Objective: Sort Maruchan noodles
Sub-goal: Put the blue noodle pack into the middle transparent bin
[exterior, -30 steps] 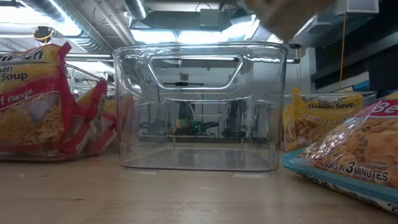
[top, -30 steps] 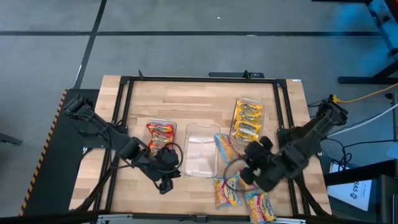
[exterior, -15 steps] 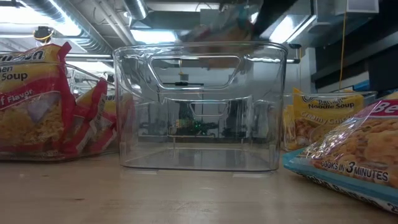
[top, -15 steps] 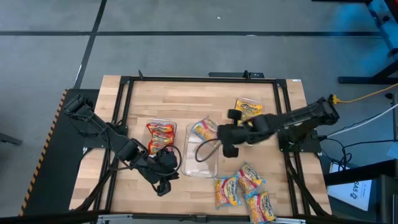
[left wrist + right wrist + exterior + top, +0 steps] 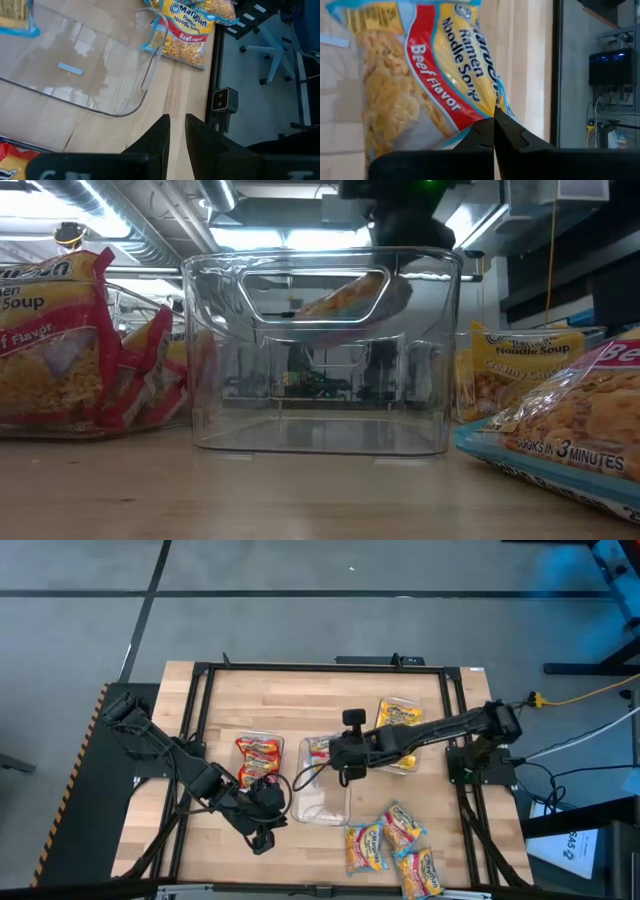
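Maruchan noodles, one beef packet (image 5: 420,85), hung pinched by its edge in my right claw (image 5: 345,752), held over the far end of the middle clear tray (image 5: 322,806) so it could drop inside. My left claw (image 5: 268,802), barely parted and holding nothing, waited raised beside that tray. More packets (image 5: 395,845) lay loose on the worktop (image 5: 330,700)

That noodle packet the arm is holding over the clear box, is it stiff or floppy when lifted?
Probably floppy at the edges: the right gripper pinches only the beef packet by its thin crinkly rim. It hangs tilted above the clear tray, so it is likely light.
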